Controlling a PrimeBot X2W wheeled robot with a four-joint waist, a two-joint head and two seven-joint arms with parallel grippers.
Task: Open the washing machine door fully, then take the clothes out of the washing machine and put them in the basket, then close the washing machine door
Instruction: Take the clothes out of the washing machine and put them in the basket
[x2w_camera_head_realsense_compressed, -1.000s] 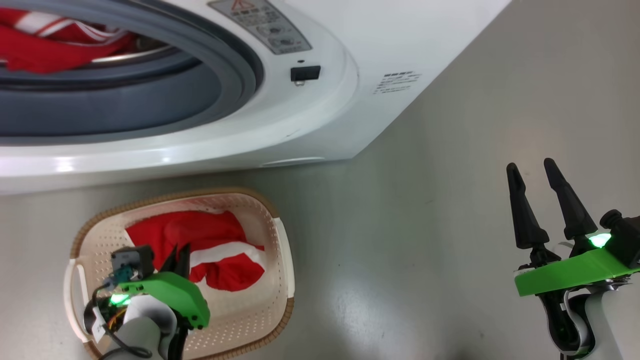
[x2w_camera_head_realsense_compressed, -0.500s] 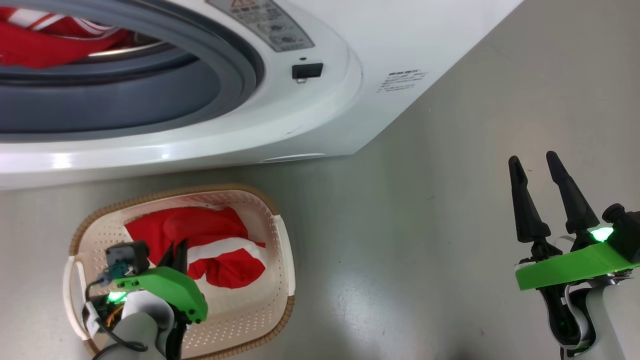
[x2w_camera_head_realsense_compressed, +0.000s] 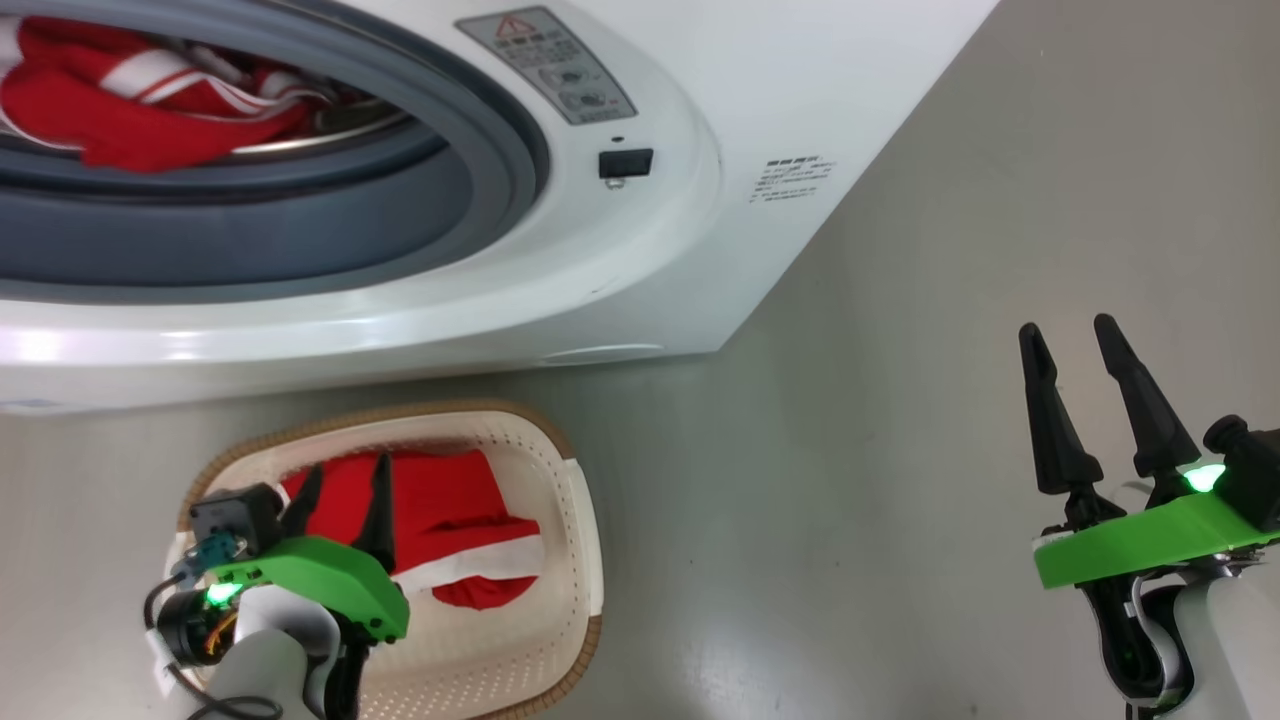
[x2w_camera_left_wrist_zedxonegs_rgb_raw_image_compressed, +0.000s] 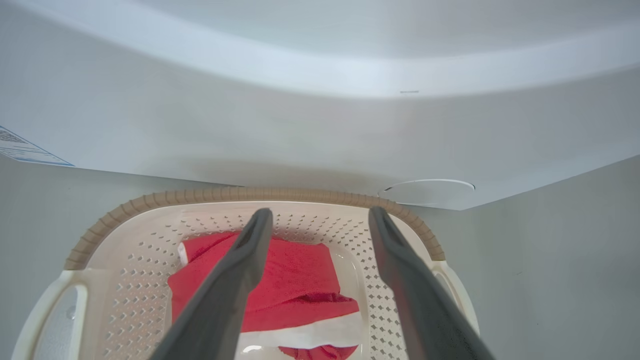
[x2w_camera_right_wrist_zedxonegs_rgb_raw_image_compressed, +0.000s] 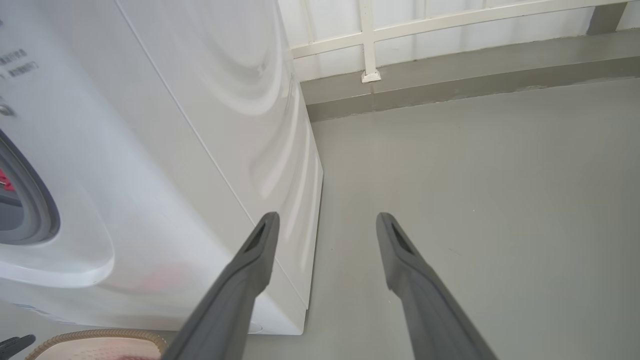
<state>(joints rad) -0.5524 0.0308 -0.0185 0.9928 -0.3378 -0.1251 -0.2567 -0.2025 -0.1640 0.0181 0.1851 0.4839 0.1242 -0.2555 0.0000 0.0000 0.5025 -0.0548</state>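
Clothes (x2w_camera_head_realsense_compressed: 455, 515) in two lots: one red bundle with a white band low in the basket (x2w_camera_head_realsense_compressed: 565, 455), toward its far end; a second red bundle (x2w_camera_head_realsense_compressed: 120, 110) with white stripes inside the washing machine (x2w_camera_head_realsense_compressed: 700, 60), behind the grey rubber ring (x2w_camera_head_realsense_compressed: 480, 170), mouth uncovered in the head view.

Basket on the floor (x2w_camera_head_realsense_compressed: 850, 500), far brown rim just beside the lower front edge of the washer, near the round white cap (x2w_camera_left_wrist_zedxonegs_rgb_raw_image_compressed: 427, 190); right rim free, with bare floor beside it.

Left gripper (x2w_camera_head_realsense_compressed: 343, 475) over the basket, fingers well apart, clamped on nothing; in the left wrist view red cloth visible between and under the two fingers, tips pointing to the far perforated wall; contact with the cloth impossible to tell.

Right gripper (x2w_camera_head_realsense_compressed: 1067, 332) well apart from washer and basket, over bare floor at the right; fingers apart, empty, pointing past the front right corner of the washer.

Much open grey floor to the right of the washer side panel; at the far end, in the right wrist view, a low grey kerb and a white railing (x2w_camera_right_wrist_zedxonegs_rgb_raw_image_compressed: 367, 40).

Black latch (x2w_camera_head_realsense_compressed: 625, 163) on the white front, right of the ring, below the grey warning label (x2w_camera_head_realsense_compressed: 550, 65).
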